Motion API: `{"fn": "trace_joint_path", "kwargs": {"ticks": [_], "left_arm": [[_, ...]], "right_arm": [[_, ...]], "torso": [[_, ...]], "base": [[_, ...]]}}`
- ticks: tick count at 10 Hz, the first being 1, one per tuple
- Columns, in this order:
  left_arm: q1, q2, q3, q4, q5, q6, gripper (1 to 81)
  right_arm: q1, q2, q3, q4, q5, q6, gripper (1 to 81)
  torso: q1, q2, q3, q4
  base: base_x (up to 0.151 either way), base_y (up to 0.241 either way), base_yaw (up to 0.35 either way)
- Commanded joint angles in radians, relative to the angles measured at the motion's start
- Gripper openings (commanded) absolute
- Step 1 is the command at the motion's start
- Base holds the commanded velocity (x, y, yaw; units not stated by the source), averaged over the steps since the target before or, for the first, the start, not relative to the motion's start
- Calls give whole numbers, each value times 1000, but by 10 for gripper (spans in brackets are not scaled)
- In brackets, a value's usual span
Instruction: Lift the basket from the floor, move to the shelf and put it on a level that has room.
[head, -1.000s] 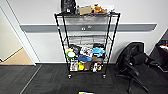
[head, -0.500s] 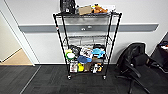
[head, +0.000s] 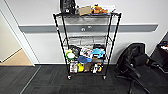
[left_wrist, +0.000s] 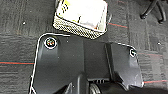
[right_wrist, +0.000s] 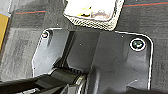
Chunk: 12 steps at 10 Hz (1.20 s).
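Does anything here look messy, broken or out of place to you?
Not really: the office chair beside the shelf stands upright on the floor. The lower tiers are crammed with packets but nothing has spilled. The basket sits upright on the carpet, undamaged.

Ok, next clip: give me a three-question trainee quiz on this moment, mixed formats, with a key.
1. True or false: the basket sits on the dark carpet floor, not on the shelf.
2. Multiple choice: which tier of the shelf has the most free room? A) the top tier B) the second tier from the top C) the third tier
3. Short answer: what stands on the floor to the right of the shelf in the head view?

Key
1. True. Both wrist views show it resting on the carpet.
2. B. The top and lower tiers are crowded with items.
3. A black office chair.
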Motion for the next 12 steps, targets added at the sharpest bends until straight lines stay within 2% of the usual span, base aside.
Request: {"fn": "trace_joint_path", "kwargs": {"ticks": [1,3,4,6,7,12], "left_arm": [[-47,-21,13,-2,45,-2,811],[-47,-20,13,-41,46,-3,811],[-48,-20,13,-72,46,-3,811],[-47,-25,11,-76,48,-3,811],[-47,-23,11,-79,48,-5,811],[-83,-32,-1,-123,77,-13,811]], "right_arm": [[46,-7,6,1,-63,2,811],[46,-5,5,4,-63,4,811],[47,-4,8,4,-63,4,811],[49,-1,23,4,-65,4,811],[49,-1,26,4,-65,4,811],[61,-8,20,-2,-63,4,811]], "torso": [[64,-99,0,0],[93,-147,0,0],[114,-180,-91,0],[149,-235,-109,0],[165,-262,-134,0],[274,-432,-294,0]], "base": [[0,0,0],[0,0,0],[0,0,0],[0,0,0],[0,0,0],[0,0,0]]}}
